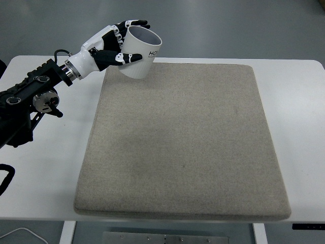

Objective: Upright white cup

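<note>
1. At the near edge of the white table [40, 193] — the front edge of a large grey felt mat [183, 142] reaches the edge of the tabletop; under the table's lip a metal plate [165, 238] shows at the bottom centre, and a thin white cable [20, 235] curls at the bottom left corner.
2. On the mat — the surface is free of objects from front to back; it covers most of the tabletop, leaving white margins to the left and right.
3. At the left margin — a loop of black cable [6, 178] lies at the picture's edge, and the black left arm [30, 99] reaches in over the table, angled toward the far left corner of the mat.
4. At the far left corner of the mat — the left hand [104, 46] grasps the white cup [139, 53]; the thumb crosses the cup's near side and the other fingers [133, 24] curl around the far side near the rim.
5. The cup is tilted slightly, mouth up and toward the right, with dark lettering partly visible on its side. Its base is at the mat's far edge; contact with the mat cannot be judged.
6. Beyond the table — grey floor [228, 25]; nothing stands between the cup and the open mat.
</note>
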